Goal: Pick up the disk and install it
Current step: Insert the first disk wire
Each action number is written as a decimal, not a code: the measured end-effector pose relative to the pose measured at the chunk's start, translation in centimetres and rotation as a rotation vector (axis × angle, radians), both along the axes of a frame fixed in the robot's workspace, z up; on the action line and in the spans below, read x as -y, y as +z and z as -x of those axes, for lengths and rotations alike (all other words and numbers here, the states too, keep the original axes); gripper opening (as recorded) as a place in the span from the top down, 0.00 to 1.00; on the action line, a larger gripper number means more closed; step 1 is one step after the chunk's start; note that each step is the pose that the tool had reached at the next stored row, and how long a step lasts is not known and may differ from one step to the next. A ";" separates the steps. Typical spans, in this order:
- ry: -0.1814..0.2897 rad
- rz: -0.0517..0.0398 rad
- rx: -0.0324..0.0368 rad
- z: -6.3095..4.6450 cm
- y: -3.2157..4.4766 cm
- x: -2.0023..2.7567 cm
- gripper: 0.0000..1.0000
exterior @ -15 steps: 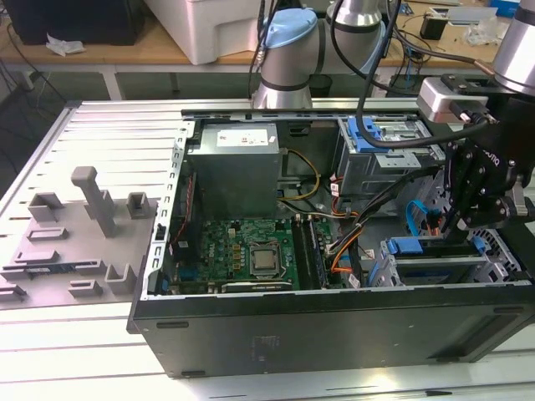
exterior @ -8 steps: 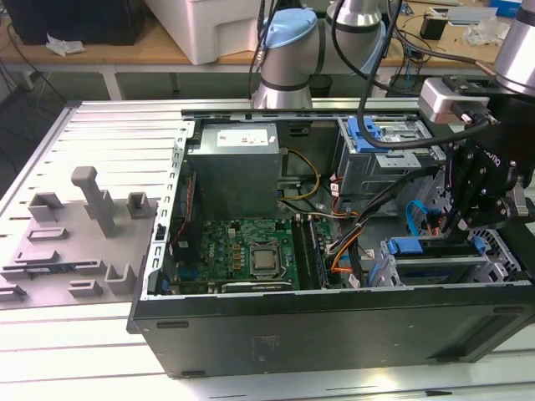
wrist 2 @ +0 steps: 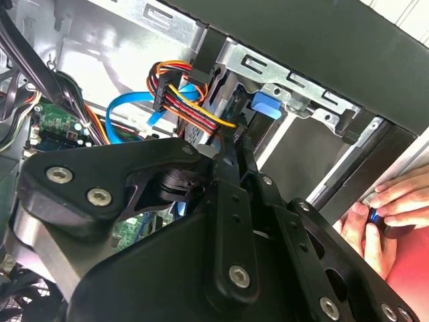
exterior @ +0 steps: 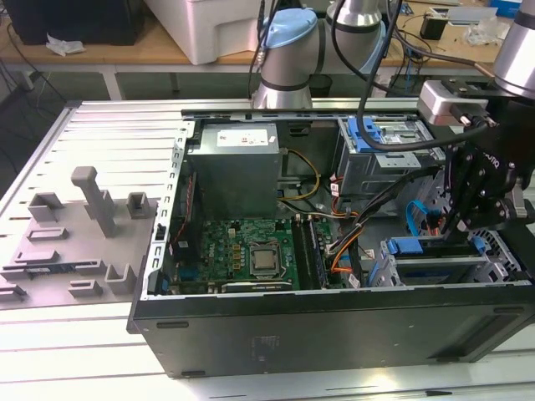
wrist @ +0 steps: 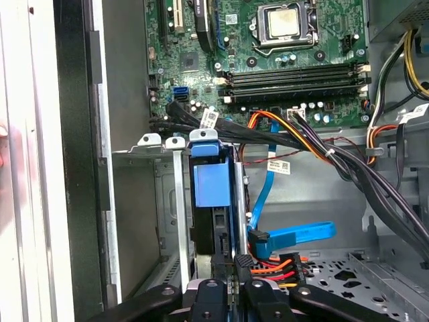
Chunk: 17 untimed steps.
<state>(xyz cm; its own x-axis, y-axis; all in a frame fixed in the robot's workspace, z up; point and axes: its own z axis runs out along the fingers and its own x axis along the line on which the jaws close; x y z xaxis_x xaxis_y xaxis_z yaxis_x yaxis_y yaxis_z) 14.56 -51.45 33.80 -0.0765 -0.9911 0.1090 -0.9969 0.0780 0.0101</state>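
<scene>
Hand [exterior: 468, 219] of the arm reaches into the open computer case [exterior: 334, 334] at the exterior view's right, nearly shut by the disk [wrist: 213, 201], which stands on edge in the silver drive cage [wrist: 171, 201] near the motherboard [exterior: 247, 251]. Case rests on the worktop [exterior: 84, 351].
</scene>
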 end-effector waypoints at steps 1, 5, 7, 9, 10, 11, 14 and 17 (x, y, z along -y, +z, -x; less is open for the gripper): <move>0.000 0.0002 0.0000 0.0 -0.04 0.00 0.83; 0.000 0.0003 0.0000 0.0 -0.14 0.00 0.83; 0.000 -0.0003 0.0000 0.0 -0.18 0.00 0.83; 0.000 0.0000 0.0000 0.0 -0.17 0.00 0.83; 0.000 0.0000 0.0000 0.0 -0.17 0.00 0.83; 0.000 0.0000 0.0000 0.0 -0.17 0.00 0.83; 0.000 0.0000 0.0000 0.0 -0.17 0.00 0.83; 0.000 0.0000 0.0000 0.0 -0.18 0.00 0.83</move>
